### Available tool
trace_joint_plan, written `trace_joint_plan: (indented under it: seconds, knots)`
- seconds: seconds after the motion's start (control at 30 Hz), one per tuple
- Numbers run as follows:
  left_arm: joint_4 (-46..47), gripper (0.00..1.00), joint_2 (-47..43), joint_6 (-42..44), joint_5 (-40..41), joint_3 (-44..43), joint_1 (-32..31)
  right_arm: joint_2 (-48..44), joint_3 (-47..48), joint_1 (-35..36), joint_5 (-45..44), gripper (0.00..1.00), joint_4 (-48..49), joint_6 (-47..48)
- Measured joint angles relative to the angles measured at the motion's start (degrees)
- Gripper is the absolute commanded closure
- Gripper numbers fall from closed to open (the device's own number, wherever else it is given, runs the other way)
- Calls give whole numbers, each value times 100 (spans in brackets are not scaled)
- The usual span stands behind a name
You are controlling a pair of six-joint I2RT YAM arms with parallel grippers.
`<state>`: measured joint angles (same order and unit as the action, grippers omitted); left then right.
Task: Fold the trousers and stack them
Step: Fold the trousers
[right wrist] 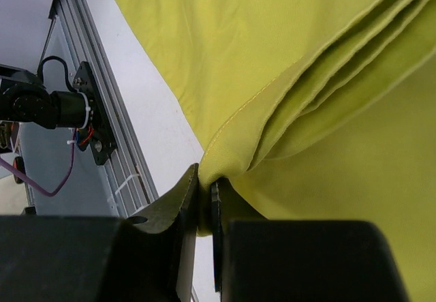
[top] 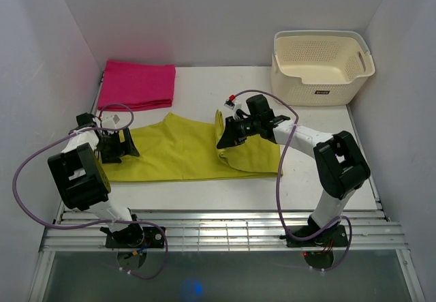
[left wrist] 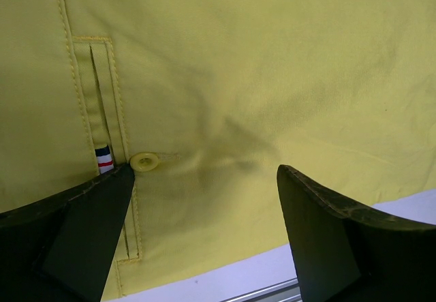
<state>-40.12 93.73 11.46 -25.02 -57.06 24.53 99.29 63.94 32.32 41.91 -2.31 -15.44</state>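
Note:
The yellow-green trousers (top: 180, 153) lie spread across the middle of the table, their right end folded over in layers. My right gripper (top: 227, 140) is shut on a bunched fold of the trousers (right wrist: 225, 145), lifting that hemmed edge a little above the cloth. My left gripper (top: 114, 146) hangs open just over the left end of the trousers (left wrist: 225, 77). Between and beyond its fingers (left wrist: 310, 213) show a back pocket with a yellow button (left wrist: 144, 161) and a small striped tag (left wrist: 103, 159).
A folded magenta-pink cloth (top: 138, 84) lies at the back left. A cream perforated basket (top: 320, 67) stands at the back right. White walls close in on three sides. The metal rail (top: 225, 230) with the arm bases runs along the near edge.

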Motion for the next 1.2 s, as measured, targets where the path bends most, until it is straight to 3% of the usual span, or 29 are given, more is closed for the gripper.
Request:
trace_joint_plan:
  seconds: [1.2]
  knots:
    - [164, 2, -81, -24, 33, 133, 0, 1071, 514, 588, -101, 92, 420, -472]
